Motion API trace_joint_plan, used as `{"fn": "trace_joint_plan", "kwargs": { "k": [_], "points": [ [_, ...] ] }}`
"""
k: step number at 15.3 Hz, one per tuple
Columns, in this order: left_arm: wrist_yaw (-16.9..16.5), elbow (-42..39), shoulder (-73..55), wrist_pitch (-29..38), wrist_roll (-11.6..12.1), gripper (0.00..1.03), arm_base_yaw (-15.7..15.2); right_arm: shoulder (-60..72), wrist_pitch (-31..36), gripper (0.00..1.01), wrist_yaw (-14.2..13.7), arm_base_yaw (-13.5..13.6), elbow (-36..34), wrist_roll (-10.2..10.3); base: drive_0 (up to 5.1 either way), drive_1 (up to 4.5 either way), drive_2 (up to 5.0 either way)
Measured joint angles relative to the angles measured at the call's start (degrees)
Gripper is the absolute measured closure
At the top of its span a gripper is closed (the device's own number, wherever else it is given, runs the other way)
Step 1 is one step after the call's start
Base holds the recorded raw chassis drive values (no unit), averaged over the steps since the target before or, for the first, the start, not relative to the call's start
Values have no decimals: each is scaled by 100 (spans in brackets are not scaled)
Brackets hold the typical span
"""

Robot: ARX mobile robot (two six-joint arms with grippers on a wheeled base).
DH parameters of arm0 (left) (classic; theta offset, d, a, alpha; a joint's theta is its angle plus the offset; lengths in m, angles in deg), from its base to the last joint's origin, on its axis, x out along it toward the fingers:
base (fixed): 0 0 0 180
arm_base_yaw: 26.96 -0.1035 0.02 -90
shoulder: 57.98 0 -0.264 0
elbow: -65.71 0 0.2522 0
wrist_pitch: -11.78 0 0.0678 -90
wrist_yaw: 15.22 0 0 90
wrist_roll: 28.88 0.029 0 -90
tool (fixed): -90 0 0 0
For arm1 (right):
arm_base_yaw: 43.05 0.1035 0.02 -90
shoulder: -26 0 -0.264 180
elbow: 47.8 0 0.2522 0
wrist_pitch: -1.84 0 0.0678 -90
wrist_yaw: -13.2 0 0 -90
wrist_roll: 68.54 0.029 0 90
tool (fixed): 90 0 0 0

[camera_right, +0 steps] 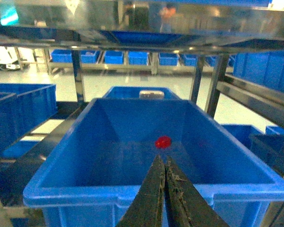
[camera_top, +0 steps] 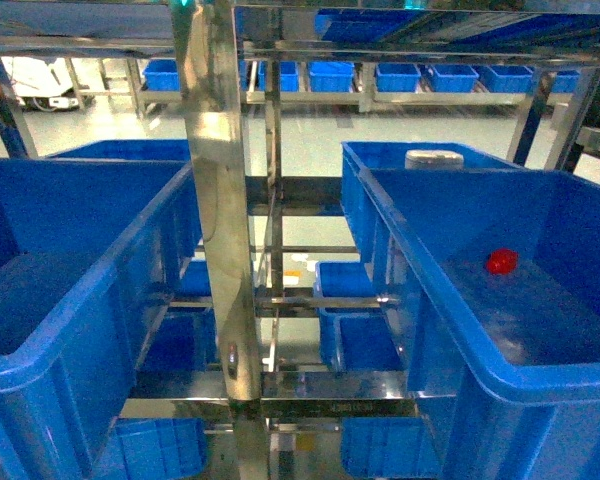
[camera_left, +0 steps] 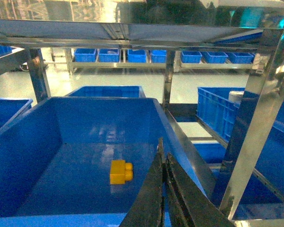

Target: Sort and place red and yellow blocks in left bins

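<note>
With the yellow block (camera_left: pixel 120 171) already lying in the left bin (camera_left: pixel 104 105) and both the left gripper (camera_left: pixel 164 163) and right gripper (camera_right: pixel 162 166) clenched on nothing, we should spread the right jaws wide and descend squarely over the red block (camera_right: pixel 163 142), 1 stud up, in the right bin (camera_right: pixel 146 189)

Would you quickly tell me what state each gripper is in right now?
Left gripper: closed, holding nothing.
Right gripper: closed, holding nothing.

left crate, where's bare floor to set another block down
Left crate: the yellow block sits near the floor's middle; bare floor all round it, widest toward the left and far walls. The left gripper crowds the near right corner.
</note>
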Motion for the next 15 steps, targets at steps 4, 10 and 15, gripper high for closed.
{"fn": "trace_joint_plan", "kwargs": {
  "k": [4, 10, 15],
  "points": [
    [9, 0, 304, -308, 0, 101, 0, 2, -74, 99, -4, 0, -24, 2, 0, 0, 0],
    [22, 2, 1517, -1683, 2, 101, 0, 2, -101, 99, -7, 0, -24, 2, 0, 0, 0],
    [11, 4, 1545, -1633, 7, 85, 0, 2, -101, 81, -4, 0, -24, 2, 0, 0, 0]
  ]
}}
